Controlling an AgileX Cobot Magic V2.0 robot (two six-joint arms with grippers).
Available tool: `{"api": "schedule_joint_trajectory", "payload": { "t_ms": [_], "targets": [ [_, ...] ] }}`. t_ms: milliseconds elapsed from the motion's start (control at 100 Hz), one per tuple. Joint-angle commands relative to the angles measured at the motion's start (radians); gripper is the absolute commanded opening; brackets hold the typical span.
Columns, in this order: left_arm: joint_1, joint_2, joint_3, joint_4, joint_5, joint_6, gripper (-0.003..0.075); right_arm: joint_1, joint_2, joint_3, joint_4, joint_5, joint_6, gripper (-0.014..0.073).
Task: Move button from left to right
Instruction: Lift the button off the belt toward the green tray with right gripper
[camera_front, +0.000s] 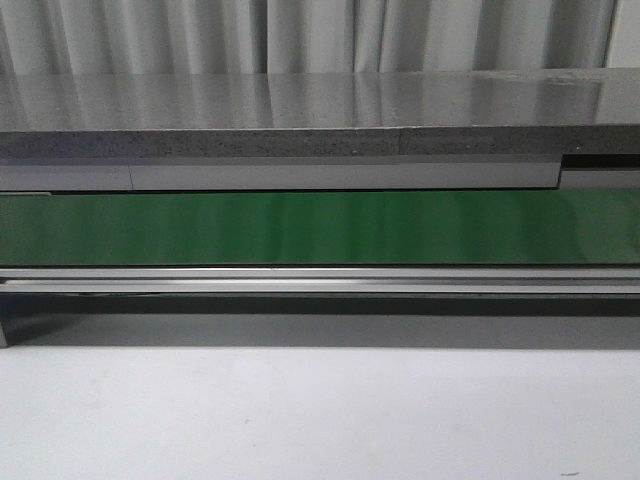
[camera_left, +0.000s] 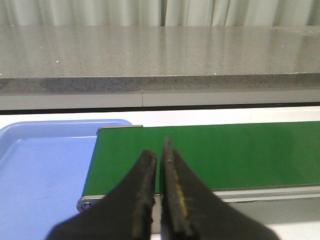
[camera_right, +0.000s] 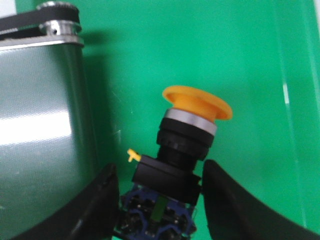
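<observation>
The button (camera_right: 185, 145) shows only in the right wrist view: orange-yellow mushroom cap, silver ring, black body, dark blue base with a small yellow-green tab. It sits tilted between the fingers of my right gripper (camera_right: 160, 167), which is shut on its body and base, over a bright green tray (camera_right: 150, 50). My left gripper (camera_left: 158, 147) is shut and empty, just in front of the left end of the green conveyor belt (camera_left: 225, 150). Neither gripper nor the button shows in the front view.
The conveyor belt (camera_front: 320, 228) runs across the front view below a grey stone counter (camera_front: 300, 110). A blue tray (camera_left: 40, 165) lies at the belt's left end. The belt's right end and roller (camera_right: 40, 125) stand beside the green tray.
</observation>
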Motion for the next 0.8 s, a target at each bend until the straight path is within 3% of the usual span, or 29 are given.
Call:
{"api": "schedule_joint_trajectory", "payload": {
  "t_ms": [0,450,710,790],
  "targets": [
    [-0.007,0.005,-0.030,-0.013,-0.082,-0.004,0.0005,-0.006,-0.005,-0.034,-0.007,-0.051,-0.018,0.0183],
    [-0.007,0.005,-0.030,-0.013,-0.082,-0.004,0.0005,-0.006,0.109,-0.034,-0.007,-0.050,-0.018,0.0198],
    [-0.007,0.005,-0.030,-0.013,-0.082,-0.004,0.0005,-0.006,0.109,-0.034,-0.007,-0.066,-0.018,0.0427],
    [-0.007,0.005,-0.030,-0.013,-0.082,-0.004,0.0005,-0.006,0.109,-0.034,-0.007,-0.066,-0.018,0.0462]
  ]
}}
